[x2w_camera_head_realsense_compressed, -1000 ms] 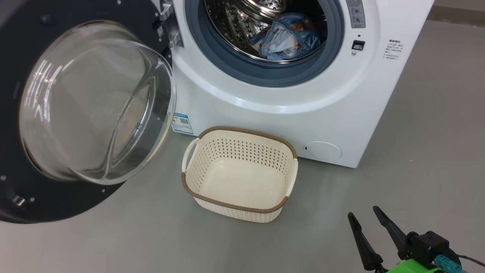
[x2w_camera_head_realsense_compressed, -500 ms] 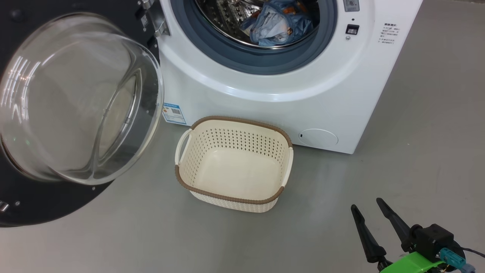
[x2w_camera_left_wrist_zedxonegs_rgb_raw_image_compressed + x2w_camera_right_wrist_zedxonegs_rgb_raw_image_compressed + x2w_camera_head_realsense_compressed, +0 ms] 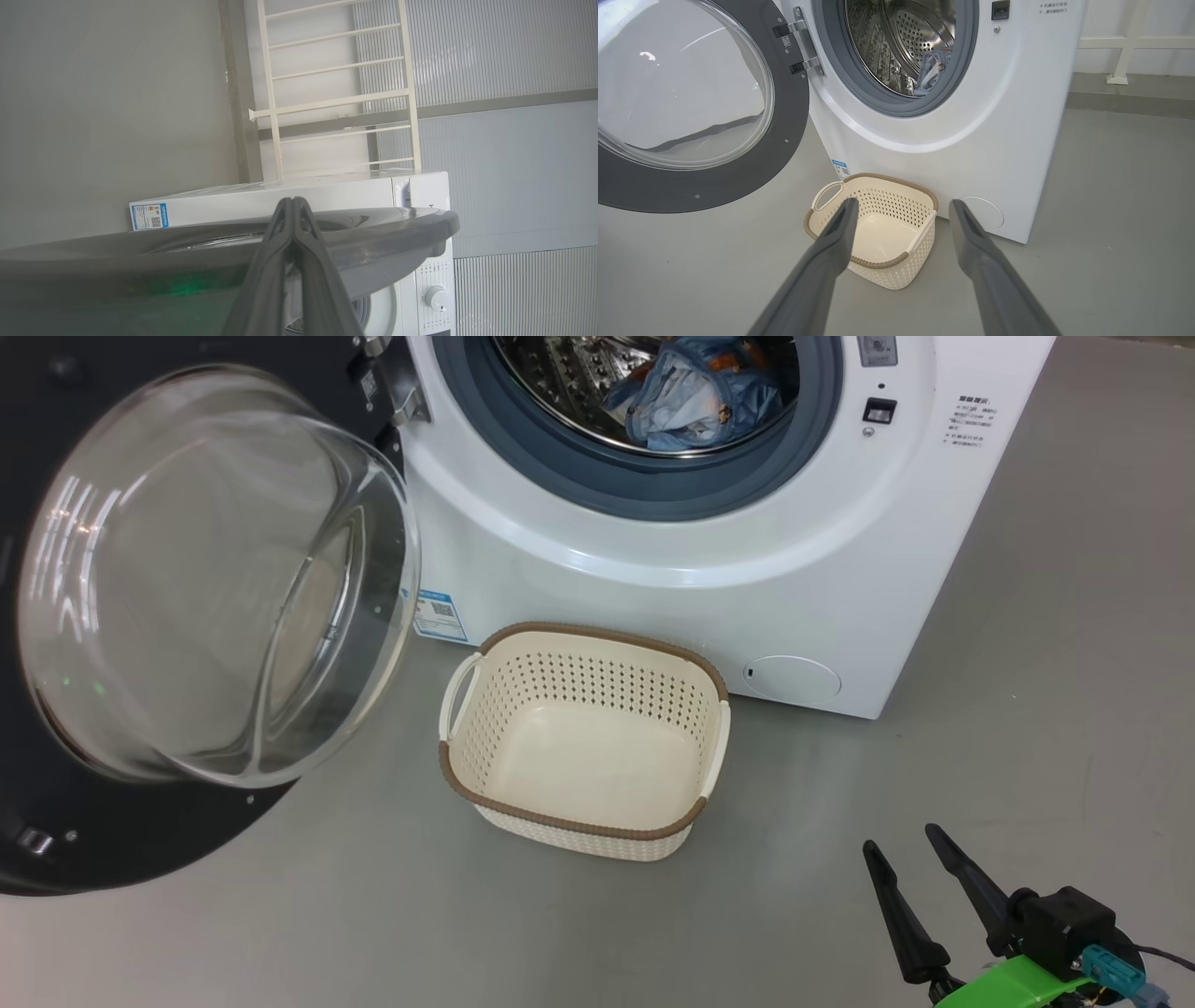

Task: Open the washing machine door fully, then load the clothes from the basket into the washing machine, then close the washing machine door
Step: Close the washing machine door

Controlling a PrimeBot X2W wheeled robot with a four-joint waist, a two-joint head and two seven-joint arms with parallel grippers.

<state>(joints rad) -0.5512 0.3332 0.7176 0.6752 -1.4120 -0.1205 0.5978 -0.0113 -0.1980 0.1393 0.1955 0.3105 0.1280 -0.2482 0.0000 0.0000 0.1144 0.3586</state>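
Note:
The washing machine (image 3: 672, 607) stands with its door (image 3: 215, 579) swung wide to the left, glass bowl facing me. Light-blue clothes (image 3: 695, 392) with orange print lie in the steel drum; the right wrist view also shows these clothes (image 3: 931, 70). The cream basket (image 3: 579, 826) sits on the floor before the machine with nothing in it. My right gripper (image 3: 901, 840) hovers open at the lower right, pointing toward the basket (image 3: 878, 263) from a short way back. My left gripper (image 3: 292, 200) is shut on nothing, close against the door's dark outer rim (image 3: 373, 228).
Grey floor surrounds the basket and runs to the right of the machine. A white slatted rack (image 3: 336, 102) stands behind the machine, by ribbed wall panels. The open door (image 3: 691, 93) takes up the space left of the drum opening.
The head camera has shifted, so the whole picture sits a little higher than a second ago. Door, basket and clothes keep their places; the right gripper stays open.

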